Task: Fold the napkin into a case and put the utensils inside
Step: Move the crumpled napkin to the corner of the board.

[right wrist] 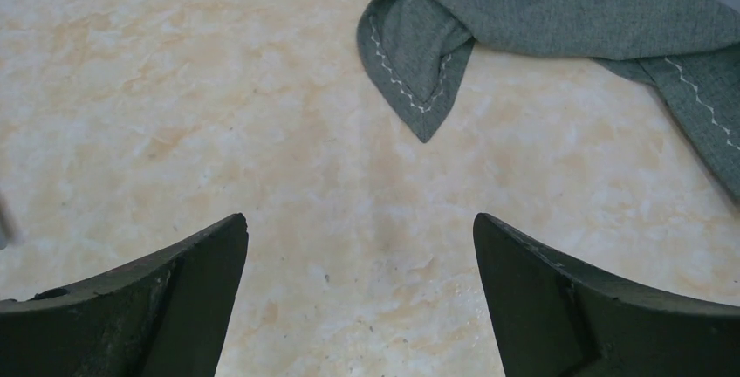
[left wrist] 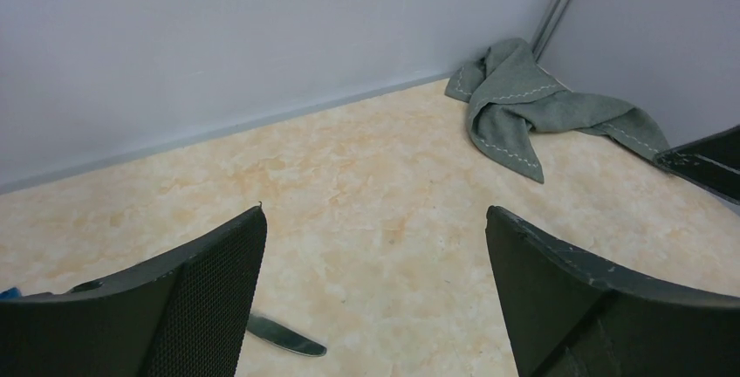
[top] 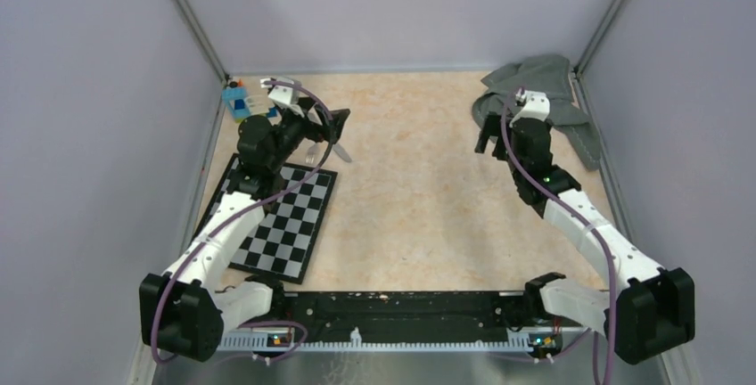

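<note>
Napkin (top: pixel 542 77) crumpled in far right corner, left end effector (left wrist: pixel 375 213) apart, right end effector (right wrist: pixel 359 218) apart

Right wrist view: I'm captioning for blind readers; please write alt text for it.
A crumpled dark grey napkin with zigzag hem stitching lies at the top right of a beige marbled table, one corner pointing toward the camera. The right arm's dark jaws stand wide open at the bottom edge, holding nothing and apart from the cloth.

1 checkered mat (top: pixel 283 225); 1 blue brick block (top: pixel 236 100) beyond its far-left corner; 2 silver utensils (top: pixel 343 154) just past its far edge; 1 crumpled napkin (top: pixel 535 77) well to its right; 2 robot arms (top: pixel 223 233).
</note>
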You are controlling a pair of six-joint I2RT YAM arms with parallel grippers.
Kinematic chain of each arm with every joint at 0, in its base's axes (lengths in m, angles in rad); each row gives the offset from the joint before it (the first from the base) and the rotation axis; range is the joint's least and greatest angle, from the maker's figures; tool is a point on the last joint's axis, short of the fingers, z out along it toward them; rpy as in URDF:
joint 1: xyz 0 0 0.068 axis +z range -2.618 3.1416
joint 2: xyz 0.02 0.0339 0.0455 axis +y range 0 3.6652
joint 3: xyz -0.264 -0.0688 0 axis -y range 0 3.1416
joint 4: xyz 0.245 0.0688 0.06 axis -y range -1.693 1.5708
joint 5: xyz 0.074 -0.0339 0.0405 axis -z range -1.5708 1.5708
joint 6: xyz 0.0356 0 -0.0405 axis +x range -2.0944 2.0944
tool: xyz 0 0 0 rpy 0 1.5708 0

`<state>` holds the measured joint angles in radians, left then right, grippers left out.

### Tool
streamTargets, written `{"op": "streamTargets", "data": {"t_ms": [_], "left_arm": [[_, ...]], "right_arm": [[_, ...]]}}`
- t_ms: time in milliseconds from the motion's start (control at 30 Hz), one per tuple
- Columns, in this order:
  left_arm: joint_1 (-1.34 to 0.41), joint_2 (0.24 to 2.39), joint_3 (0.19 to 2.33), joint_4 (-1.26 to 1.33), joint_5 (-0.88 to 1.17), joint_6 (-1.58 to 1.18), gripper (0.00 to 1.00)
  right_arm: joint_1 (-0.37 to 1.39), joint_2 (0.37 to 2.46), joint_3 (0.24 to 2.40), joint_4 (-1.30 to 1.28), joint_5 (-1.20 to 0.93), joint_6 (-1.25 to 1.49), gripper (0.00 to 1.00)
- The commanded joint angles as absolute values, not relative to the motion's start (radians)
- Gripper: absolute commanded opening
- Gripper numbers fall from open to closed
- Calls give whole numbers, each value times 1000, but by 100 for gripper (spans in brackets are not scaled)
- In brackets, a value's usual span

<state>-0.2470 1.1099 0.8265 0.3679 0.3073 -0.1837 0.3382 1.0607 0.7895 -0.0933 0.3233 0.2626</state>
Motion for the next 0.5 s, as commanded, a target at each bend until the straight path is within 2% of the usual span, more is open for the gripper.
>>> {"op": "streamTargets", "data": {"t_ms": [0,233,467], "left_arm": [[-248,1114,853,436,356,-187,98],[-252,1142,854,469,429,-250,98],[-252,1148,866,449,427,-240,98]], "right_arm": [[341,1135,905,-12,441,276,99],[334,1255,958,73,516,260,99],[175,1464,1106,25,450,452,99]]}}
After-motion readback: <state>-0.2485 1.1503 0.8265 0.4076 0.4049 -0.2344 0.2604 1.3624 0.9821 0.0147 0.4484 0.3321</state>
